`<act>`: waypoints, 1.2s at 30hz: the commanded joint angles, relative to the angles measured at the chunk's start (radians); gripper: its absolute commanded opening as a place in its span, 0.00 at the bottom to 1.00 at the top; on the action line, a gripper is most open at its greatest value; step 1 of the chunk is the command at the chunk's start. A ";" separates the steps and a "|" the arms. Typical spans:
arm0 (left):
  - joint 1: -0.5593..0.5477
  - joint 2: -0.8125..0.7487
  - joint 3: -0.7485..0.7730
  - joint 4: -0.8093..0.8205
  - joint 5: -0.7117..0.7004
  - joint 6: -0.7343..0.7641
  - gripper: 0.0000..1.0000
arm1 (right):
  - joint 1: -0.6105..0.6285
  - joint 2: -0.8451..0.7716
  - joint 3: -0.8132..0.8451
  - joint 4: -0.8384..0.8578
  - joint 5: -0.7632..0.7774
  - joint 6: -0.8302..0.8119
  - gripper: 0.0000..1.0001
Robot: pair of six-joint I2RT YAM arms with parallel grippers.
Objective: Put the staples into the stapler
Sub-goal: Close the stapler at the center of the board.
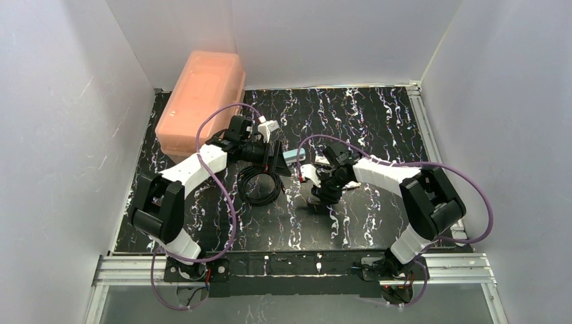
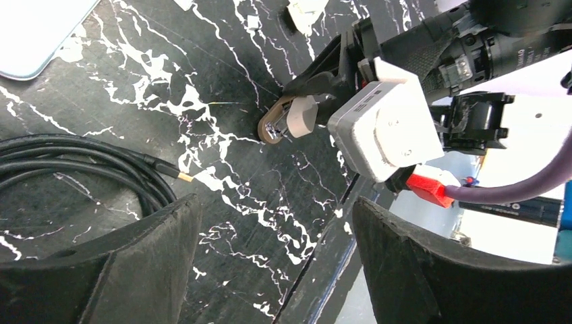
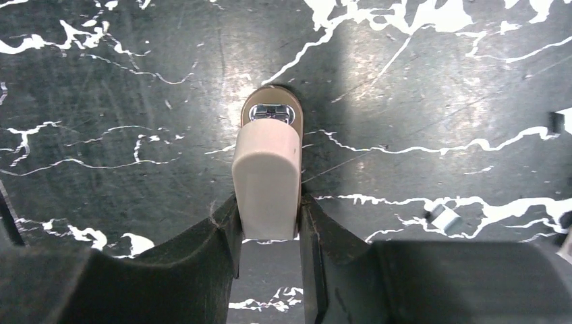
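- Right pincer (image 3: 268, 206) is clamped on the cream top of the small stapler (image 3: 266, 169), near the middle of the black marbled worktop (image 1: 378, 121).
- The stapler's brown base, silver metal showing at its tip, rests on the worktop.
- Left pincer (image 2: 273, 209) hovers to its far left, spread wide apart, beside a coiled black cable (image 2: 67, 162).
- A light-blue object (image 1: 290, 156) lies between the arms.

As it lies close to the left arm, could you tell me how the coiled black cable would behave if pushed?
The black cable looks floppy: its loose loops would likely deform rather than slide together. Thin, it probably drags lightly and may snag.
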 commanded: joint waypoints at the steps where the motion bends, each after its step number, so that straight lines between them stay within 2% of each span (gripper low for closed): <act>1: 0.004 -0.049 -0.004 -0.062 -0.041 0.067 0.80 | -0.005 -0.026 -0.055 0.105 0.059 0.000 0.44; 7: 0.004 -0.040 -0.006 -0.057 -0.040 0.070 0.80 | -0.005 -0.035 -0.072 0.095 0.058 -0.021 0.69; 13: 0.004 -0.034 -0.009 -0.052 -0.036 0.073 0.80 | -0.005 -0.039 -0.085 0.095 0.052 -0.044 0.70; 16: 0.004 -0.028 -0.009 -0.053 -0.033 0.074 0.80 | -0.005 -0.030 -0.073 0.079 0.050 -0.061 0.61; 23: 0.004 -0.024 -0.051 -0.002 -0.007 0.037 0.80 | -0.004 -0.073 -0.050 0.061 0.052 -0.062 0.24; 27: 0.004 -0.013 -0.100 0.068 0.030 -0.026 0.83 | -0.001 -0.102 -0.037 0.060 0.054 -0.039 0.09; 30: 0.003 0.005 -0.109 0.101 0.061 -0.057 0.84 | -0.002 -0.124 -0.019 0.047 0.015 -0.028 0.05; 36: -0.011 0.010 -0.135 0.179 0.098 -0.132 0.84 | -0.002 -0.148 0.067 -0.027 -0.041 0.009 0.03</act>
